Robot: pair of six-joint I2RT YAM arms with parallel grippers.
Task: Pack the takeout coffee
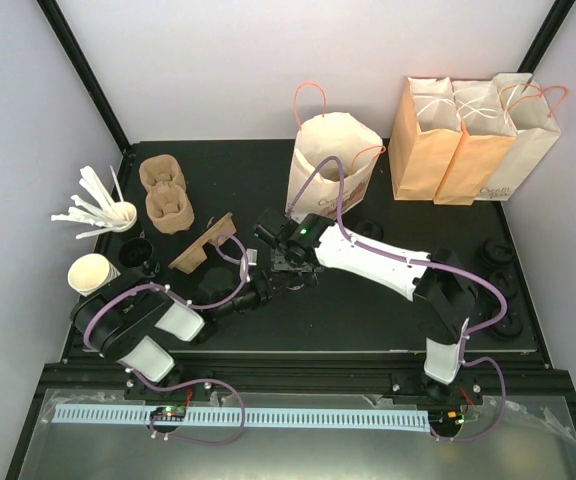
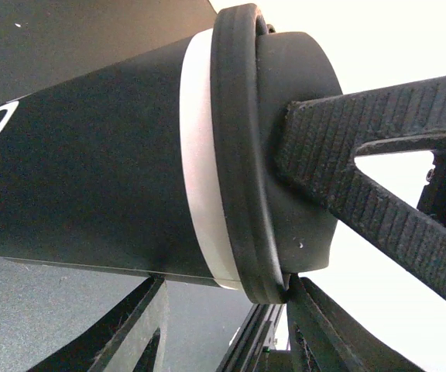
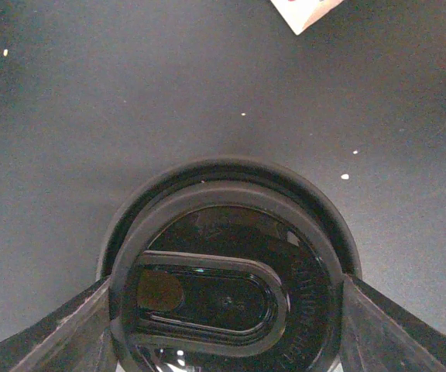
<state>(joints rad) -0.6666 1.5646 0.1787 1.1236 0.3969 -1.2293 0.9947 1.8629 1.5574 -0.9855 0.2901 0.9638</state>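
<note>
Risk of popping the lid or tipping the drink on lifting, given a hold at the rim only. Risk also of knocking hands together, both crowded mid-counter [image 1: 368,320].

Small black paper cup with round black plastic lid [image 2: 91,170]: between both hands, near the open brown paper bag [image 1: 330,160].

Right hand [image 3: 227,288]: partly open, clamped across the lid.

Left hand [image 1: 265,285]: just beside the cup wall, fingers apart; gripping or not, cannot tell.

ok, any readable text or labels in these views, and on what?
black cup: big white letters, cut off at the frame edge, so no word can be read.
lid: raised lettering along its rim, too blurred to read.
rightmost paper bag and open middle one: dark print low on the face, too small to read.
No other text seen.
</note>
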